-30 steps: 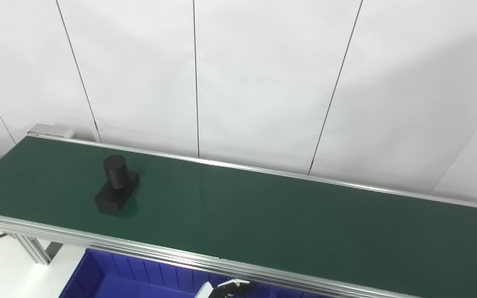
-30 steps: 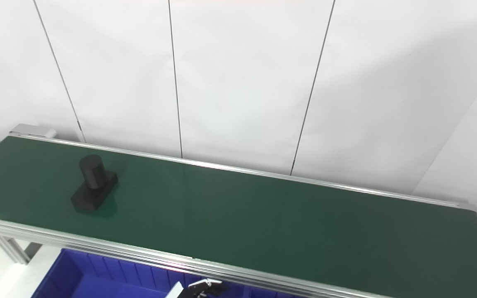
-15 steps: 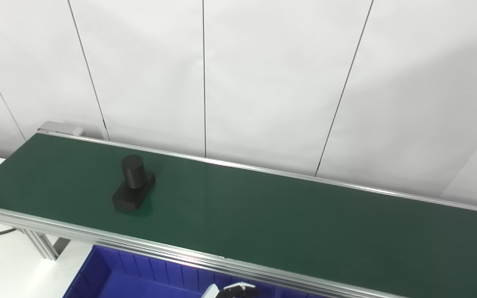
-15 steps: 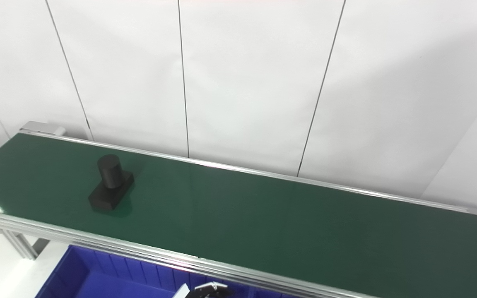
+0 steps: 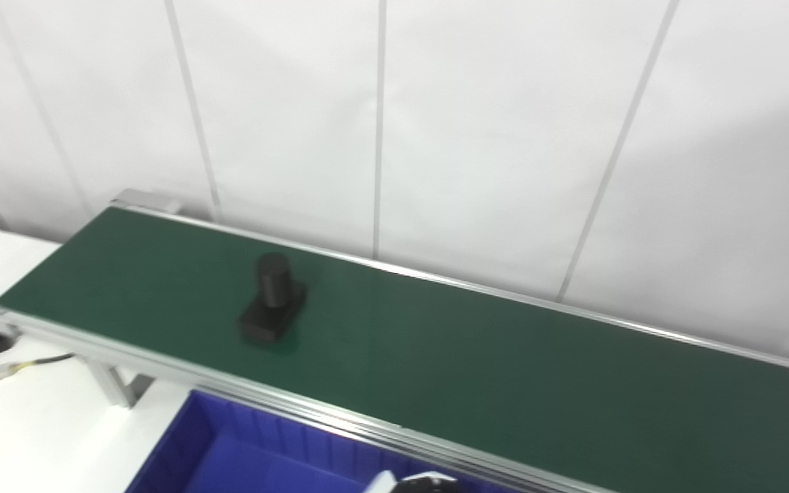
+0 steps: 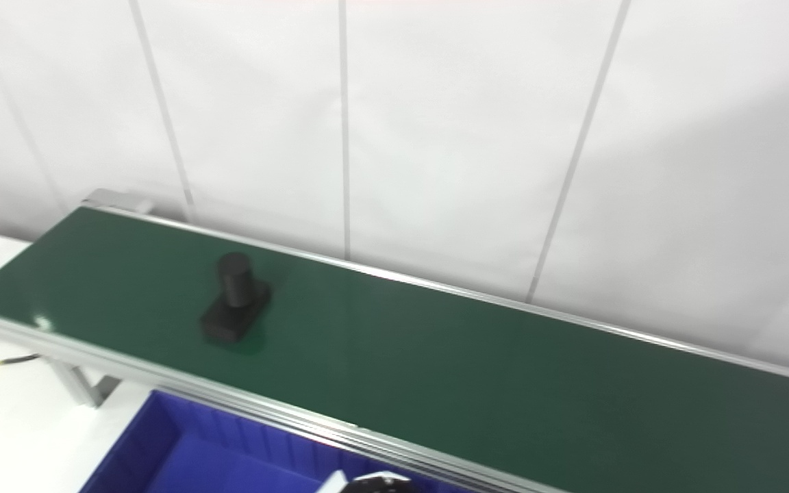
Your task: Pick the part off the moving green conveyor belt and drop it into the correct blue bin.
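- A long green conveyor belt runs from the upper left to the lower right, edged with silver aluminium rails, in front of a white panelled wall
- A black part sits on the belt towards its left end: an upright cylinder standing on a flat rectangular base, nearer the front rail than the back one, with nothing touching it
- A blue bin lies below the belt's front rail at the bottom of the view, open at the top, well apart from the part
- A sliver of a hand, white and dark, shows at the bottom edge in front of the bin; which hand it is and whether its fingers are apart or together cannot be told
- The white counter shows at the lower left, with a thin cable lying on it near the belt's support leg
- The whole view is slightly blurred
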